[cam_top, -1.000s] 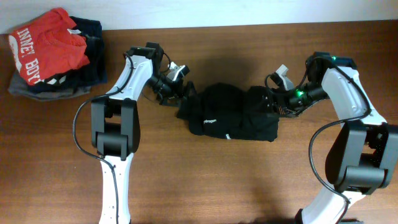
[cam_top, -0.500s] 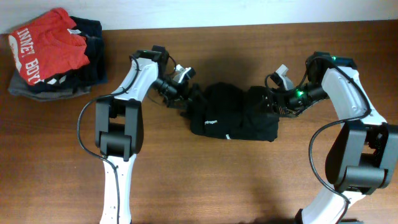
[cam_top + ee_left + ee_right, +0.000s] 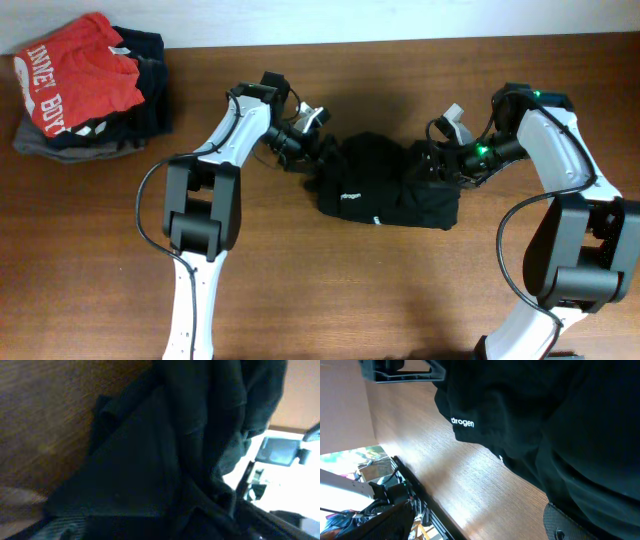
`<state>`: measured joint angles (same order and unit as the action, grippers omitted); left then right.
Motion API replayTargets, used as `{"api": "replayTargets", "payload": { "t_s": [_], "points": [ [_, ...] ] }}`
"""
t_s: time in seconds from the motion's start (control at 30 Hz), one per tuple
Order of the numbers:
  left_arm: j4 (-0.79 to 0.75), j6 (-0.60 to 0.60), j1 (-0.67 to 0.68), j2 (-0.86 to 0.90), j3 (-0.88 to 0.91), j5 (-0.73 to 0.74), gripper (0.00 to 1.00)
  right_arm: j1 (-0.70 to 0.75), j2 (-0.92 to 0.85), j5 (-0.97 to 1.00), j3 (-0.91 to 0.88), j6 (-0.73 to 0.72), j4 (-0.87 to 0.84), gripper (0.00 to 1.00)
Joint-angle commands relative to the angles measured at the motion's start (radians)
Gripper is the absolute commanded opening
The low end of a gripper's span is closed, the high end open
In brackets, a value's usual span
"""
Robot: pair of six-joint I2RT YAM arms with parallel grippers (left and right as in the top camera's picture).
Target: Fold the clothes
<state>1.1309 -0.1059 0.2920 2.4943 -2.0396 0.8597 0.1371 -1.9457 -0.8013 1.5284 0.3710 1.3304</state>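
Just beside left end effector (image 3: 317, 157): clothes (image 3: 385, 190)

The crumpled black fabric top (image 3: 385, 190) blocks mid-table, with the left gripper (image 3: 312, 158) at its left end and the right gripper (image 3: 437, 165) at its right closing off both sides. The brown wooden table (image 3: 350, 290) lies open along the near side between the arms; a red-topped stack of folded clothes (image 3: 75, 75) fills the far-left corner.
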Motion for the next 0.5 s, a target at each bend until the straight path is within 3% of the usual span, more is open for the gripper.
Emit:
{"api": "replayTargets", "payload": {
  "t_s": [0.0, 0.07, 0.23, 0.3, 0.37, 0.4, 0.47],
  "points": [
    [-0.016, 0.001, 0.027, 0.026, 0.023, -0.025, 0.75, -0.009, 0.01, 0.002, 0.011, 0.014, -0.003, 0.87],
    [-0.024, 0.001, 0.035, 0.026, 0.023, -0.026, 0.62, -0.015, 0.01, 0.002, 0.011, 0.014, -0.01, 0.87],
    [-0.029, 0.001, 0.055, 0.026, 0.023, -0.026, 0.6, -0.028, 0.01, 0.002, 0.011, 0.014, -0.019, 0.87],
    [-0.037, 0.001, 0.059, 0.026, 0.023, -0.026, 0.39, -0.031, 0.009, 0.002, 0.011, 0.014, -0.019, 0.87],
    [-0.043, 0.004, 0.06, 0.026, 0.023, -0.026, 0.08, -0.032, 0.01, 0.002, 0.011, 0.014, -0.021, 0.87],
    [-0.043, 0.008, 0.06, 0.026, 0.023, -0.029, 0.01, -0.032, 0.009, 0.002, 0.011, 0.014, -0.021, 0.87],
    [-0.042, 0.008, 0.057, 0.026, 0.023, -0.032, 0.01, -0.032, 0.009, 0.002, 0.011, 0.014, -0.021, 0.87]
  ]
}}
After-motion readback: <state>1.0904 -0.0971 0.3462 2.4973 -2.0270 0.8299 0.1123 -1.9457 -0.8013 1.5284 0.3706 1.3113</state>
